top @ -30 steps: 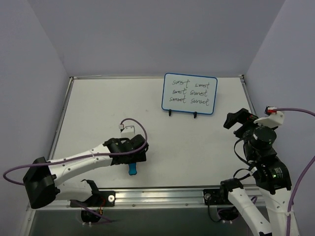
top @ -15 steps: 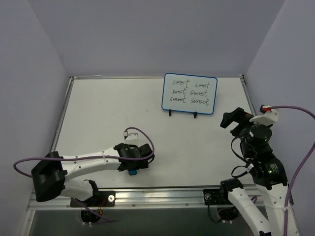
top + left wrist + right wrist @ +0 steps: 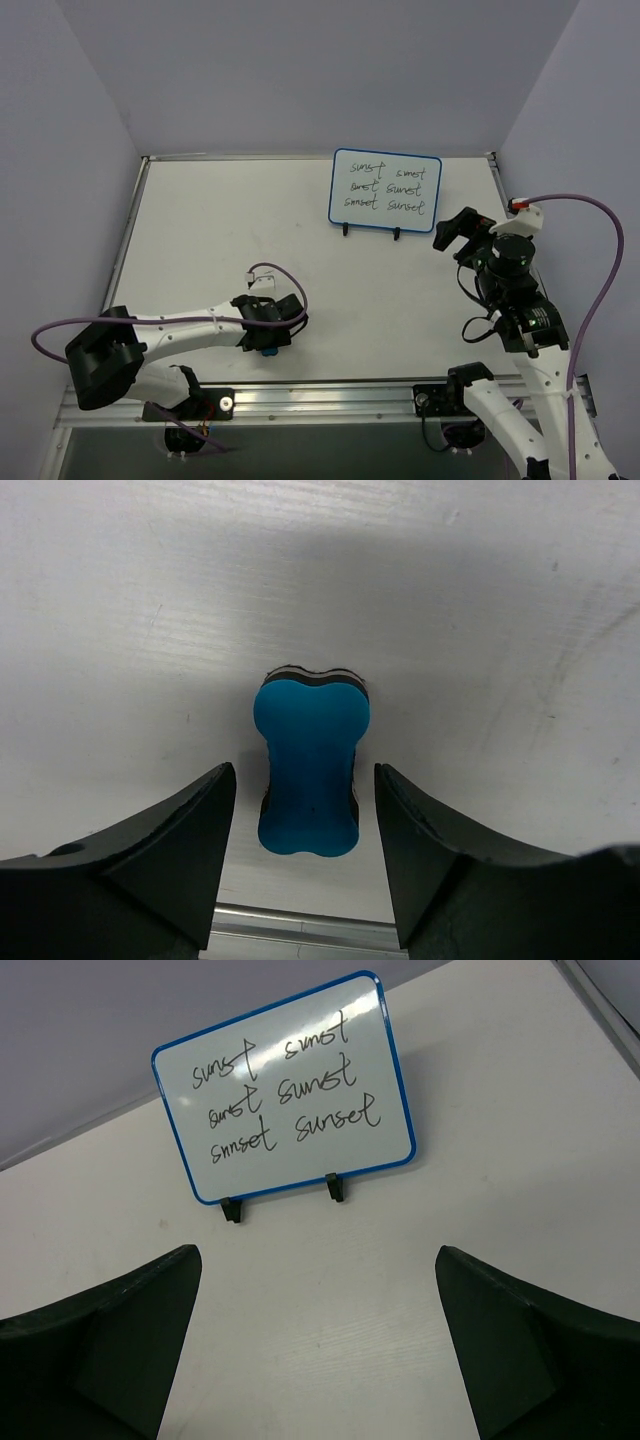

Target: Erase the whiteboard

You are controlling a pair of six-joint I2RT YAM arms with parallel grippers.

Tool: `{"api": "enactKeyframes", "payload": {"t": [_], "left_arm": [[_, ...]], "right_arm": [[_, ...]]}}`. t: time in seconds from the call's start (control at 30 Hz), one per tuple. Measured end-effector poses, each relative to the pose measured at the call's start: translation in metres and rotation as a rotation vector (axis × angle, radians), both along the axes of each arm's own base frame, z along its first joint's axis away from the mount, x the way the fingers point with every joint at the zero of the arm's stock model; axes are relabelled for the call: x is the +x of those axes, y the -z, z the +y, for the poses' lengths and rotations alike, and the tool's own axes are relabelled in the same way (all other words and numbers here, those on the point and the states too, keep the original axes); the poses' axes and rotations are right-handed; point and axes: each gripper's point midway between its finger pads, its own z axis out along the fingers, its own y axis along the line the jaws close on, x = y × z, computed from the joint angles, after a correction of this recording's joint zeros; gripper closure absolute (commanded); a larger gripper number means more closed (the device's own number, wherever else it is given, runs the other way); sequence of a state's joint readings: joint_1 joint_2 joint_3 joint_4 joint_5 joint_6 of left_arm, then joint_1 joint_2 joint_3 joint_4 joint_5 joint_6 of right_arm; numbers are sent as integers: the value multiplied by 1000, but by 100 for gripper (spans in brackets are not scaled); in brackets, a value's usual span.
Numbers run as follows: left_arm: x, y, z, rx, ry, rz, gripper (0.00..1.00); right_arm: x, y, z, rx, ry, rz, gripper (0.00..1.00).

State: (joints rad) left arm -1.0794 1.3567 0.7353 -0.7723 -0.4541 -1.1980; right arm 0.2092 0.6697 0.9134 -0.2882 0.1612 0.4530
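Observation:
The whiteboard stands upright on two black feet at the back of the table, with a blue frame and black handwritten words; it also shows in the right wrist view. The blue bone-shaped eraser lies flat on the table near the front edge and is mostly hidden under the left wrist in the top view. My left gripper is open, its fingers either side of the eraser's near half with gaps on both sides. My right gripper is open and empty, pointing at the board from its right front.
The table's metal front rail runs just in front of the eraser and shows in the left wrist view. Raised edges border the table at left, back and right. A purple cable loops off the right arm.
My left gripper has moved toward the front edge and down around the eraser. My right gripper has moved left and toward the whiteboard.

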Motion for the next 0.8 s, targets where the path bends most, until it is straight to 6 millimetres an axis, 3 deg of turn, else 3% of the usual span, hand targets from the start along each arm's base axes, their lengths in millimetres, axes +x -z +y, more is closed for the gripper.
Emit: {"api": "enactKeyframes", "payload": {"t": [0.1,0.23,0.33,0.4,0.5,0.67,0.8], "left_arm": [[-2,9,1,13,1,19,36],[-1,12,-3,7,4,24,53],[-1,12,-3,8,4,21,61],[0,11,-2,8,1,19,74],[4,8,0,4,-9,11,77],[13,-8,7,16,-12,-31,78],[26,-45,4,10,12,-100,79]], "right_arm": [[0,3,1,0,-8,7,0],[0,3,2,1,-11,7,0],[0,3,2,0,-11,4,0],[3,3,2,-2,-12,2,0],[9,10,4,-7,-13,12,0],[34,43,7,-36,-16,84,0],[74,76,-2,-44,-39,171,2]]}}
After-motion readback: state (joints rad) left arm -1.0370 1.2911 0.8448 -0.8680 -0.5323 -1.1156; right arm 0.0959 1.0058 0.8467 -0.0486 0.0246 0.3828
